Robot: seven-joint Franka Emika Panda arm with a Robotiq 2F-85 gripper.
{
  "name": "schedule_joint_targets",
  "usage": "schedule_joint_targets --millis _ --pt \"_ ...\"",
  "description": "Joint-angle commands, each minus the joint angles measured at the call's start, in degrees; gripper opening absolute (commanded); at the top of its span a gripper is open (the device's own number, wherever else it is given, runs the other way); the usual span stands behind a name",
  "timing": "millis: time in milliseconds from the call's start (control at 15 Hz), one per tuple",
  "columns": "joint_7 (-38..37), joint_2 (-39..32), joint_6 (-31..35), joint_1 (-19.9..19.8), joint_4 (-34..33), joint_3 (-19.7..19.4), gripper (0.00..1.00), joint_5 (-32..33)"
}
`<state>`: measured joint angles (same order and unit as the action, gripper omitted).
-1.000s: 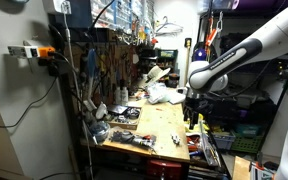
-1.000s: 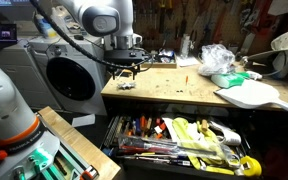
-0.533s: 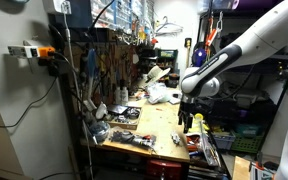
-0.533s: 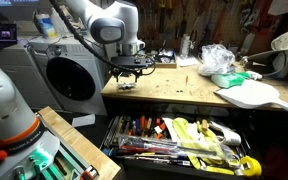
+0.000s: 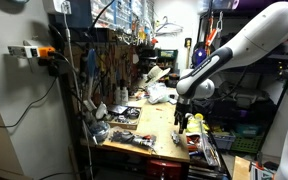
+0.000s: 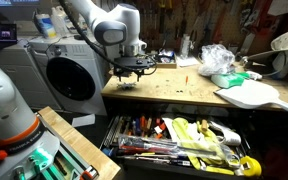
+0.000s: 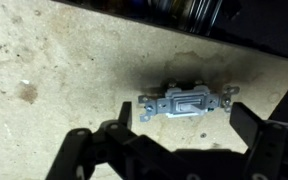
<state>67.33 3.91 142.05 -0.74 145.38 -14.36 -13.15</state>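
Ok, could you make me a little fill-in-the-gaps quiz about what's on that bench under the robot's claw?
1. The gripper hangs over a grey wall ___ that lies flat on the workbench.
2. Its two fingers stand ___, gripping nothing.
3. Below the bench top, the pulled-out drawer is full of hand ___.
Missing words: switch; open; tools.
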Motion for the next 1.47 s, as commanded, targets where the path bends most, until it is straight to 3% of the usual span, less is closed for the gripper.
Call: schedule_joint_targets --millis 0,1267,1400 --pt "-1.16 -1.08 0.84 -1.95 -0.42 2.41 1.0 1.09" --pt "-0.6 -8.08 -0.42 -4.98 -5.53 6.98 1.0 1.47" --pt "-0.84 -8.19 -1.08 -5.17 -5.71 7.18 0.92 1.43"
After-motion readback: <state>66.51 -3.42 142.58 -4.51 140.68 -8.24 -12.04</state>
